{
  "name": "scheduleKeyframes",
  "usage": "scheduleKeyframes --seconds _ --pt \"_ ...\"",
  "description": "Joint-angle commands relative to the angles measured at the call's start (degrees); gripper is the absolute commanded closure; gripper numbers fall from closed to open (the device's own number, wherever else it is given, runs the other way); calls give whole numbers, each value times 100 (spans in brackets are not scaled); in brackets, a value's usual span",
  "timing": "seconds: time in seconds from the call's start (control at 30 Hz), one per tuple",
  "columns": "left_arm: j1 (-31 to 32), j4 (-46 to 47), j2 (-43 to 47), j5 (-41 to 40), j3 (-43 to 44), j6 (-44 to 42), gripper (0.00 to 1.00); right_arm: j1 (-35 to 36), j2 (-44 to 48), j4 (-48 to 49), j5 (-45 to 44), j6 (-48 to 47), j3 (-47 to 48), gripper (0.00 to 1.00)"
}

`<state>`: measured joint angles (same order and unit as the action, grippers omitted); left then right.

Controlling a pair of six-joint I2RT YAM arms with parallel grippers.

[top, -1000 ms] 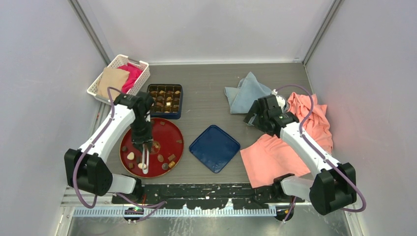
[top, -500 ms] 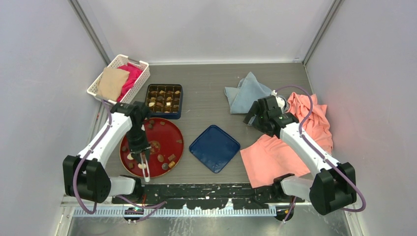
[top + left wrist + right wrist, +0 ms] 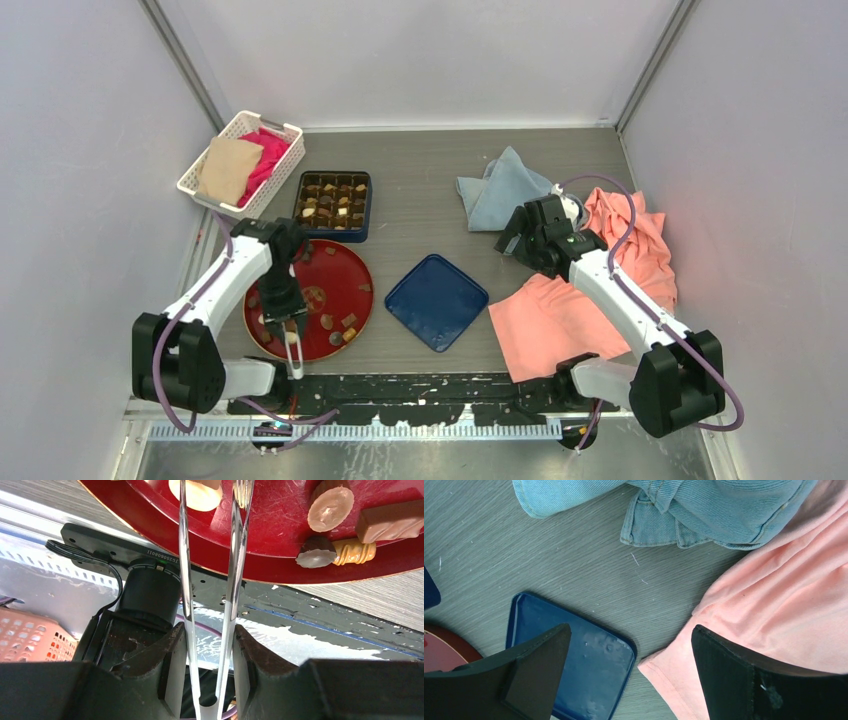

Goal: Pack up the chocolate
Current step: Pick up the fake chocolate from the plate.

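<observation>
1. My left fingers (image 3: 167, 675) pinch the tongs (image 3: 232, 580), narrow; right fingers (image 3: 531, 667) gape wide, holding nothing.
2. The chocolate (image 3: 330, 502) lies loose on the red plate (image 3: 280, 530); more sits in the box (image 3: 334, 238).
3. I judge pieces light, smooth, brittle: squeeze gently across the sides.

— How does the left arm (image 3: 215, 290) sit?
— Elbow low beside its base, the white forearm rising away from the near edge. The wrist then folds back, so the left hand (image 3: 208, 630) points down and toward the bases.
— And its fingers (image 3: 170, 655)?
— Drawn in on the two blades of the metal tongs (image 3: 232, 580), one finger against each blade.
— The right arm (image 3: 625, 300)?
— Elbow out at the near right, forearm slanting inward and away, wrist tipped downward.
— Its hand?
— The right hand (image 3: 630, 630) has its jaws spread wide, with nothing between them.
</observation>
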<state>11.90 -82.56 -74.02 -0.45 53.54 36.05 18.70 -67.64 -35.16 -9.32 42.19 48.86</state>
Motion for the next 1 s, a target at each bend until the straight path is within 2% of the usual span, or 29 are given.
scheduleKeyframes --seconds 0.0,0.1,0.4,0.97 --pt "-47 102 58 -21 -25 2 63 13 111 138 -46 -47 53 4" --pt "-56 131 46 -17 -36 -67 59 13 108 134 -43 -36 71 4" --pt "-102 229 -50 231 -89 -271 57 18 135 110 -66 -12 71 4" --pt "-691 643 -512 461 -19 -628 60 19 181 72 -114 -1 52 4"
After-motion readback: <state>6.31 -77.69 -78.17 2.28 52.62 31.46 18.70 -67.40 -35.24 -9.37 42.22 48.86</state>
